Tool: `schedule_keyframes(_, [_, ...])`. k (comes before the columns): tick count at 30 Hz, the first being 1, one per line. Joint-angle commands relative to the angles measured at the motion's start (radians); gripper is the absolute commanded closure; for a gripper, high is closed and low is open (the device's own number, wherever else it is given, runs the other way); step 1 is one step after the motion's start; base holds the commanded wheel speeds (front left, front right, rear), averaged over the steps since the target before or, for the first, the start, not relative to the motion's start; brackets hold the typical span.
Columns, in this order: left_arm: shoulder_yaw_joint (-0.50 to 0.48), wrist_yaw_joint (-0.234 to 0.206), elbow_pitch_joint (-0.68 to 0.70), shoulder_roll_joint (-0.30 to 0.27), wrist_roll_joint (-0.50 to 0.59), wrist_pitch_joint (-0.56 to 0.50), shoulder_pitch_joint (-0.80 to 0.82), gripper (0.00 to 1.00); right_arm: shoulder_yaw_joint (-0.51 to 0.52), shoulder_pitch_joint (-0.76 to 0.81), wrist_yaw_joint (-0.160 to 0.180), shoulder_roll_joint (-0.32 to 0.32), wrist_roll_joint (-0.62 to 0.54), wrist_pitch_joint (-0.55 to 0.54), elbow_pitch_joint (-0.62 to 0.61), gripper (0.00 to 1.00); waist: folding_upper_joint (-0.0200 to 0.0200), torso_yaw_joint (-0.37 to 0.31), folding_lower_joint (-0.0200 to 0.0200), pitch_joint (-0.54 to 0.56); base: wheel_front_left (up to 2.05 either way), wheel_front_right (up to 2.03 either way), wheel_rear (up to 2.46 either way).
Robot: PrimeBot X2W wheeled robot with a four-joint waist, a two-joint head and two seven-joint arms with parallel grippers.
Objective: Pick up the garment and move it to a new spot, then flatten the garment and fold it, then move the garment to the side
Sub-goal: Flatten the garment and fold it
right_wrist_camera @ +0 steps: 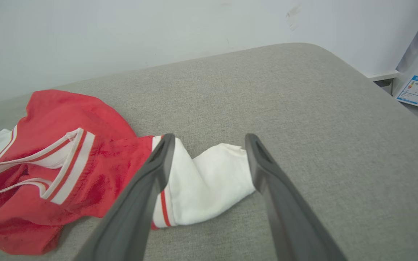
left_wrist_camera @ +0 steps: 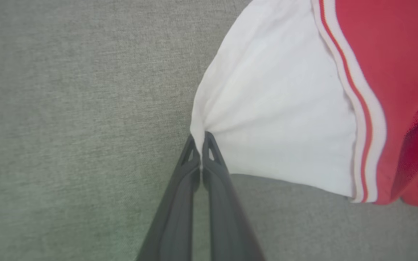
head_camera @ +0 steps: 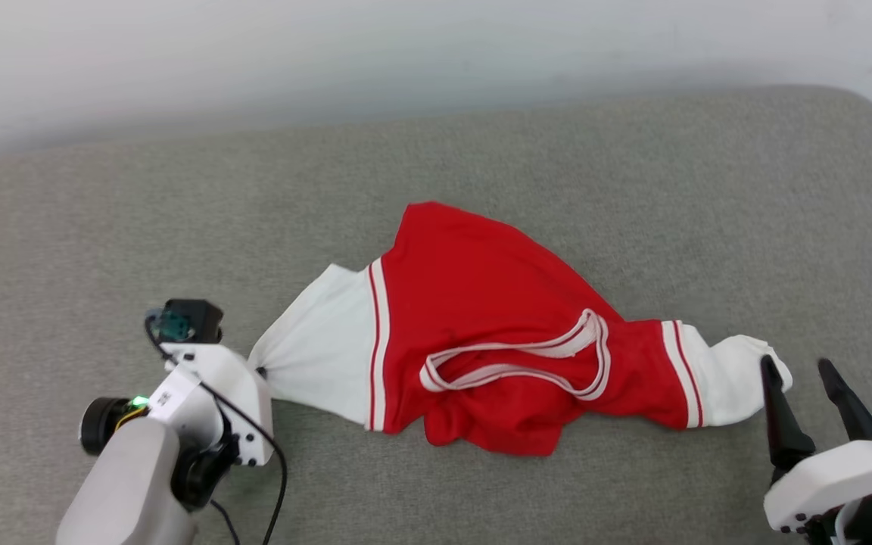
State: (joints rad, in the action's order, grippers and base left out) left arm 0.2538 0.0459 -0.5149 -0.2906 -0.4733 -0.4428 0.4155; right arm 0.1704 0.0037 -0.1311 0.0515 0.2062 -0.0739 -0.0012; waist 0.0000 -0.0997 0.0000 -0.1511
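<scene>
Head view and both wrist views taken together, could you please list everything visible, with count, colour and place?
shirt: one, red with white sleeves and striped trim, crumpled mid-cushion
cushion: one, grey fabric, under the shirt
wall: one, pale, behind the cushion
label: one, blue and white, right edge of right wrist view
left gripper: one, dark fingers, shut on a white sleeve tip
right gripper: one, dark fingers, open at the other sleeve

Homelike room: grey cushion (head_camera: 633,151), white wall (head_camera: 406,45)
</scene>
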Motion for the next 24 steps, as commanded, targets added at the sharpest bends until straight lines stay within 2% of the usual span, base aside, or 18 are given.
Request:
schedule_keyframes(1, [-0.005,-0.005,0.008,-0.007,-0.005,0.007,-0.015,1.0,0.007,0.007,0.001,-0.002,0.004,-0.003,0.003,0.0,0.0,0.018,0.0,0.022,0.0,0.0,0.0])
schedule_keyframes(8, [-0.034,-0.058,0.183,-0.044,-0.016,-0.008,-0.148,1.0,0.092,-0.002,0.001,0.032,0.033,-0.144,0.103,0.0,0.0,0.055,0.0,0.068,0.0,0.0,0.0])
schedule_keyframes(9, [-0.037,-0.077,0.266,-0.059,-0.016,-0.028,-0.191,1.0,0.102,-0.041,0.001,0.078,0.063,-0.237,0.161,0.0,0.0,0.068,0.0,0.071,0.0,0.0,0.0])
schedule_keyframes(11, [-0.037,-0.09,0.319,-0.065,-0.016,-0.045,-0.211,1.0,0.096,-0.07,0.001,0.117,0.08,-0.294,0.197,0.0,0.0,0.077,0.0,0.068,0.0,0.0,0.0])
schedule_keyframes(19, [-0.033,-0.118,0.454,-0.069,-0.014,-0.086,-0.208,1.0,-0.025,-0.242,0.001,0.245,0.143,-0.499,0.333,0.0,0.0,0.102,0.0,0.009,0.0,0.0,0.0])
schedule_keyframes(24, [-0.023,-0.12,0.484,-0.064,-0.009,-0.088,-0.177,1.0,-0.118,-0.328,0.001,0.295,0.175,-0.557,0.397,0.0,0.0,0.115,0.0,-0.043,0.0,0.0,0.0])
